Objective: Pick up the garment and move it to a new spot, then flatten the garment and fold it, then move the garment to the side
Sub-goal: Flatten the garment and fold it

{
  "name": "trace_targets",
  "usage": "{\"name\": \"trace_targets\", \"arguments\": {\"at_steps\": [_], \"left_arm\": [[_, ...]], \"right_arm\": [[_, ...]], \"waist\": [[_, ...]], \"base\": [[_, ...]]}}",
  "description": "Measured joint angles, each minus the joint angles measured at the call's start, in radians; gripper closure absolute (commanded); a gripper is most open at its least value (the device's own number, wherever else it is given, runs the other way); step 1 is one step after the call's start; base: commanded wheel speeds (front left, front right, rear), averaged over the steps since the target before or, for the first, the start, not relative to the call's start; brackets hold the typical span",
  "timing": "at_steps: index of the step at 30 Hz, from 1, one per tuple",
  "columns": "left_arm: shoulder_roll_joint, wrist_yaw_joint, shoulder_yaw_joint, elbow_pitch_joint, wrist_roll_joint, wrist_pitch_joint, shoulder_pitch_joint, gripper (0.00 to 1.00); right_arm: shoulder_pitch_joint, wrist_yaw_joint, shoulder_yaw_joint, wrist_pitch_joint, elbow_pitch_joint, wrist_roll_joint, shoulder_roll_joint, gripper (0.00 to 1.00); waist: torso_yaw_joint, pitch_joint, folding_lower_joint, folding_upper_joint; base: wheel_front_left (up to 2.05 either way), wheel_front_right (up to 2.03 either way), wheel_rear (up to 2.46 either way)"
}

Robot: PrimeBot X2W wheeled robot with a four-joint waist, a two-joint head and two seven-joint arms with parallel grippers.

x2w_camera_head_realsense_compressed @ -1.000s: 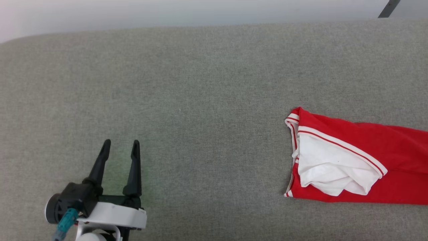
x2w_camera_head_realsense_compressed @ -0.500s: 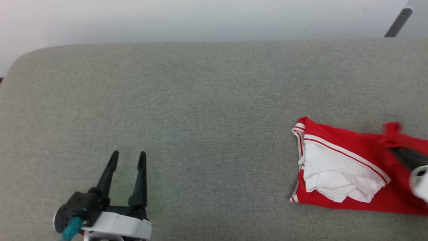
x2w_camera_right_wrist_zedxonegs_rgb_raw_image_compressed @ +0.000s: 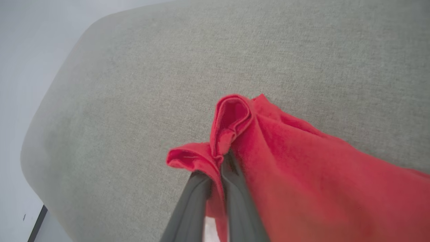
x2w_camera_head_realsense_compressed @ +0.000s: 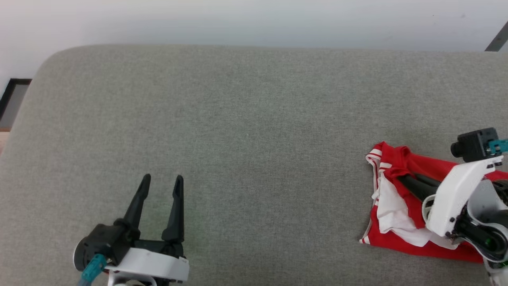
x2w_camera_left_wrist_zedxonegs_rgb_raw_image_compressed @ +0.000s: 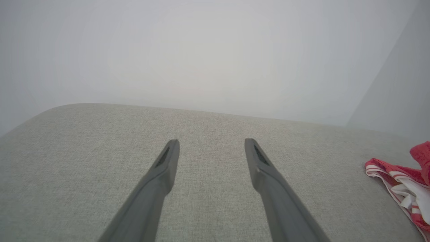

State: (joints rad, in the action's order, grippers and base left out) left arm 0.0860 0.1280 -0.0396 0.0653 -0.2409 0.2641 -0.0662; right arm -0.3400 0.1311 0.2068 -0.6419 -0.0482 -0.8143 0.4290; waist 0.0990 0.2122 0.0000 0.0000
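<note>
On the table (x2w_camera_head_realsense_compressed: pixel 238 119), right side: garment (x2w_camera_head_realsense_compressed: pixel 391 206) pinched by right gripper (x2w_camera_right_wrist_zedxonegs_rgb_raw_image_compressed: pixel 214 167)

Table: grey woven cover, rounded corners, with a wide bare area at centre and left.

Garment: red with a white sleeve and striped trim, lying bunched at the robot's right. Judged light, limp, neither slippery nor fragile. It will likely drape and stretch from any single hold, so flattening probably calls for a second hold on an opposite edge.

Left gripper (x2w_camera_head_realsense_compressed: pixel 162 178): jaws spread with nothing between them, over bare table, well apart from the garment.

Right gripper: jaws pressed onto a raised red fold near the garment's trimmed end.
</note>
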Motion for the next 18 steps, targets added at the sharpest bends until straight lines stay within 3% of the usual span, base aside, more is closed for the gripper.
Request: {"name": "trace_targets", "arguments": {"at_steps": [11,12,13,14,16,18], "left_arm": [[-0.009,0.000,-0.015,0.022,0.006,0.000,-0.025,0.00],[-0.009,0.000,-0.016,0.024,0.006,0.000,-0.027,0.00],[-0.008,0.000,-0.017,0.025,0.006,0.000,-0.027,0.00],[-0.007,0.000,-0.020,0.027,0.004,0.000,-0.027,0.00],[-0.003,0.000,-0.021,0.030,0.001,0.000,-0.027,0.00],[0.004,0.000,-0.020,0.035,-0.006,0.000,-0.026,0.00]], "right_arm": [[-0.067,0.000,0.109,0.102,-0.221,0.015,-0.052,1.00],[-0.067,0.000,0.121,0.109,-0.233,0.010,-0.053,0.96],[-0.068,0.000,0.131,0.116,-0.242,0.005,-0.055,0.71],[-0.070,0.000,0.143,0.124,-0.249,0.002,-0.056,0.54],[-0.079,0.000,0.164,0.136,-0.258,-0.013,-0.056,0.00],[-0.084,0.000,0.186,0.159,-0.261,-0.027,-0.054,0.00]], "waist": [[0.010,0.013,0.0000,0.0000],[0.009,0.013,0.0000,0.0000],[0.007,0.012,0.0000,0.0000],[0.006,0.010,0.0000,0.0000],[0.001,0.007,0.0000,0.0000],[-0.006,0.003,0.0000,0.0000]], "base": [[0.00,0.00,0.00],[0.00,0.00,0.00],[0.00,0.00,0.00],[0.00,0.00,0.00],[0.00,0.00,0.00],[0.00,0.00,0.00]]}}
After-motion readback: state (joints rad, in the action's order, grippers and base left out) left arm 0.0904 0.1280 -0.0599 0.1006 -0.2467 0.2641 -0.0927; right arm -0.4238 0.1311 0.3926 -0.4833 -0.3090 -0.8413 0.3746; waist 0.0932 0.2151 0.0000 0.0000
